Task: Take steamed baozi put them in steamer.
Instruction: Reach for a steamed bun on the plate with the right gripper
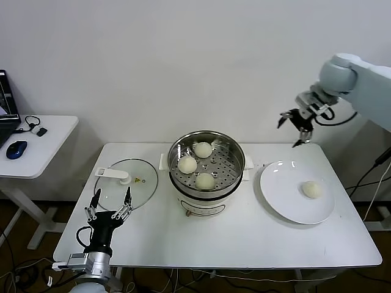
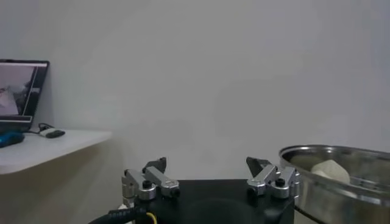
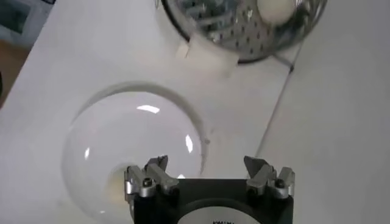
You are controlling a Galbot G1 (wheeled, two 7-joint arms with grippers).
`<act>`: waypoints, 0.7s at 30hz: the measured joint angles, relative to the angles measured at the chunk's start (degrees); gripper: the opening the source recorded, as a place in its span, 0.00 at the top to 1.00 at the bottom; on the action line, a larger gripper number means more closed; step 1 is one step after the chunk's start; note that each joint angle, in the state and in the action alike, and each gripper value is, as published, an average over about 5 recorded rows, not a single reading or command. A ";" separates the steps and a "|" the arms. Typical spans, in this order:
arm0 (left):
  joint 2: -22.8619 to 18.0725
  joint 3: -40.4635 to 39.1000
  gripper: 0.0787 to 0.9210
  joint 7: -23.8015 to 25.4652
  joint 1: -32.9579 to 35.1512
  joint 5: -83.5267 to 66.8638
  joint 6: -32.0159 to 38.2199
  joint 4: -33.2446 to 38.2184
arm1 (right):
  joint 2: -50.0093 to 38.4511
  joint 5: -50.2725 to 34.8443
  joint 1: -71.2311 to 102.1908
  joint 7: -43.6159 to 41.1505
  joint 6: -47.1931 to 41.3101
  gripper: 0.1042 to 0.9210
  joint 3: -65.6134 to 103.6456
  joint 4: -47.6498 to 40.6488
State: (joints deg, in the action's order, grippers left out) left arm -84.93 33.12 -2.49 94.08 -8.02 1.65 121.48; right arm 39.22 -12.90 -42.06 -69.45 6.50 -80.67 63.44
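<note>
From the head view you see the left gripper (image 1: 110,202) parked at the table's (image 1: 244,244) front left corner, fingers spread, empty. Three steamed baozi (image 1: 187,164) sit in the steamer (image 1: 235,160) mid-table; a fourth (image 1: 312,189) lies on the plate (image 1: 281,195) near the right edge. Above the rear right corner, your right gripper (image 1: 292,131) hangs wide, holding nothing. Its wrist view cuts off most of the steamer.
</note>
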 measured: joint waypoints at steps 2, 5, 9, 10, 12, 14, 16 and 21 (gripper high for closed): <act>-0.01 -0.06 0.12 0.00 0.02 0.03 0.00 -0.08 | -1.78 0.22 0.96 0.09 -1.19 0.12 0.03 -0.84; -0.06 -0.09 0.12 0.01 0.16 0.03 0.01 0.05 | -4.03 1.11 3.43 0.25 -2.61 0.12 1.00 -2.25; -0.08 0.00 0.12 0.02 0.41 0.03 0.01 0.44 | -5.83 3.04 8.37 0.79 -4.07 0.12 4.35 -4.21; -0.08 0.03 0.12 0.02 0.48 0.02 0.00 0.54 | -6.10 3.59 9.79 0.95 -4.36 0.12 5.42 -4.70; -0.07 0.09 0.12 0.02 0.62 0.02 0.00 0.65 | -6.47 4.70 12.76 1.29 -4.76 0.12 7.71 -5.67; -0.07 0.14 0.12 0.02 0.74 0.02 0.00 0.67 | -6.65 5.81 15.69 1.60 -4.94 0.12 10.02 -6.61; -0.08 0.16 0.12 0.02 0.82 0.03 0.00 0.60 | -6.65 6.92 18.50 1.86 -4.97 0.12 12.33 -7.61; -0.16 0.18 0.12 0.02 0.94 0.15 -0.04 0.41 | -5.76 9.86 24.93 2.51 -4.51 0.12 18.01 -10.62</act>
State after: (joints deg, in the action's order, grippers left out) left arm -85.10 33.30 -2.47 95.01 -7.87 1.60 121.89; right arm 33.45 -3.04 -17.14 -66.94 1.99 -62.66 52.81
